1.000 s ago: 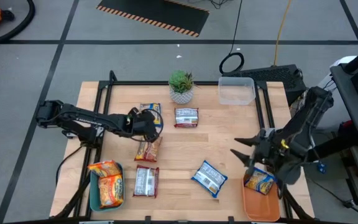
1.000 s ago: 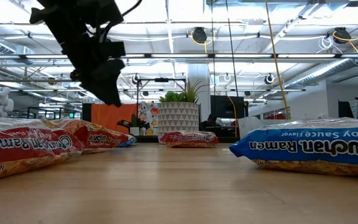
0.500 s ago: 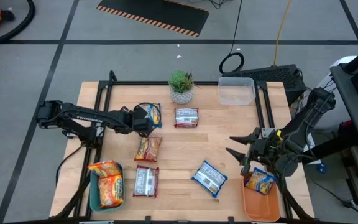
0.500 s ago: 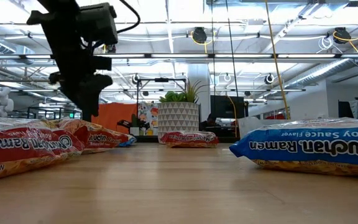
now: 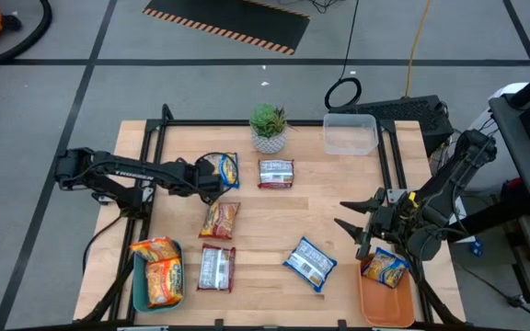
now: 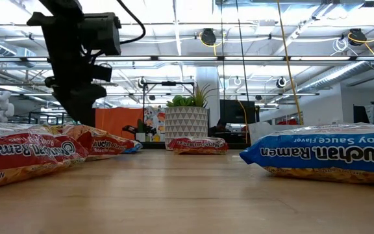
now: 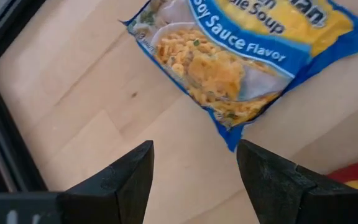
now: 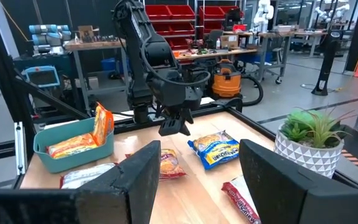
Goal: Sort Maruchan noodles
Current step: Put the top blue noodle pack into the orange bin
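Bare wood at table (image 5: 274, 225) centre, potted plant (image 5: 268, 127) and clear tub (image 5: 350, 134) crowding far edge

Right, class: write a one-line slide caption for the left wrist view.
Open left gripper poised above a yellow-and-blue soy sauce ramen packet lying flat on the wooden table.

yellow-and-blue noodle packet (image 7: 247, 56), teal tray (image 5: 143, 292), orange tray (image 5: 386, 303)
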Robot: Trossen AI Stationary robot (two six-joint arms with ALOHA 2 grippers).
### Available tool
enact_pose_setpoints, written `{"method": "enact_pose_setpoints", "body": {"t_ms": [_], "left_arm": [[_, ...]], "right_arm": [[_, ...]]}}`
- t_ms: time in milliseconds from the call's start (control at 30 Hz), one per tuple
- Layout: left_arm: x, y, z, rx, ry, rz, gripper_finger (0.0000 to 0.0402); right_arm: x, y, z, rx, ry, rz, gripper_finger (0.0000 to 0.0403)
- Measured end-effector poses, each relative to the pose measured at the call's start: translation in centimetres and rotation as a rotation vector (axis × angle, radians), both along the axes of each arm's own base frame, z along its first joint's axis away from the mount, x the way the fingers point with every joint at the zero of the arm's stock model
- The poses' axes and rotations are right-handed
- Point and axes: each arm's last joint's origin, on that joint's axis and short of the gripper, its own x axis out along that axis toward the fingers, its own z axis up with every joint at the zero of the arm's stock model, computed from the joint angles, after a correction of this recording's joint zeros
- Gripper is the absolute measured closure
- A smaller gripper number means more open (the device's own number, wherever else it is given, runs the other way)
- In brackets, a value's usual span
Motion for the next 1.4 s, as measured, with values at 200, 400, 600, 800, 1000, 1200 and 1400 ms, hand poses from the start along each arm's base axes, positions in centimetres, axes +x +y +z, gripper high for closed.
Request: {"method": "enact_pose_setpoints", "body": {"t_ms": [200,400,600,800,1000,1200,1400], "left_arm": [[0.4,0.0,-0.7,-0.017,0.016,0.002,0.0167],[0.9,0.0,-1.8,-0.021,0.058,-0.016,0.0167],[1.7,0.1,-2.7,-0.028,0.073,-0.068,0.0167],[2.1,0.1,-3.5,-0.052,0.094,-0.096,0.0167],[2.5,0.6,-4.5,-0.045,0.123,-0.110,0.0167],[3.1,0.8,-5.2,-0.038,0.121,-0.129,0.0167],[3.2,1.0,-5.3,-0.039,0.128,-0.158,0.0167]], "right_arm": [[0.0,0.0,0.0,0.005,-0.002,-0.001,0.0193],[0.0,0.0,0.0,0.008,-0.003,-0.001,0.0193],[0.1,-0.1,0.0,-0.012,0.004,-0.004,0.0193],[0.3,-0.3,0.0,-0.013,0.007,-0.020,0.0193],[0.5,-0.4,0.0,0.012,0.010,0.018,0.0193],[0.5,-0.3,0.0,-0.005,0.017,0.020,0.0193],[0.6,-0.4,-0.1,-0.009,0.020,0.014,0.0193]]}}
